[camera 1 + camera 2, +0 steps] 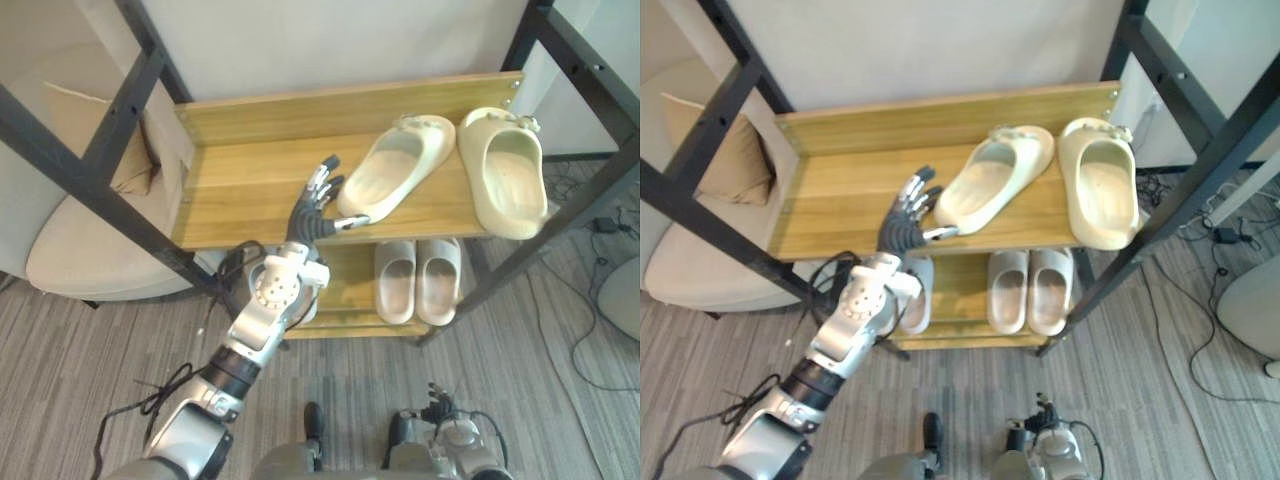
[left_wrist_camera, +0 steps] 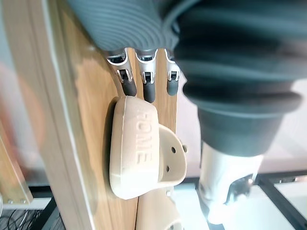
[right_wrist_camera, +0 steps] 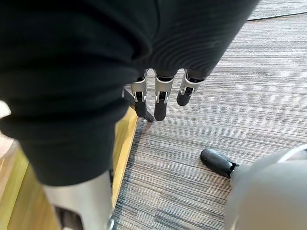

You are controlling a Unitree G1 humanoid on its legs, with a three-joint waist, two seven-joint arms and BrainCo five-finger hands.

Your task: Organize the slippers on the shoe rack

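Slipper (image 1: pixel 392 172) nearest my left robot hand (image 1: pixel 305 222) lies askew on the top shelf (image 1: pixel 240 190), heel near the front edge — my fingers (image 1: pixel 321 186), straight and seemingly touching it, could push it off.

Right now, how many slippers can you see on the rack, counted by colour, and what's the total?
Pale yellow slippers, top shelf: 2
Off-white slippers, lower shelf: 4, two partly hidden
Total: 6 slippers in view
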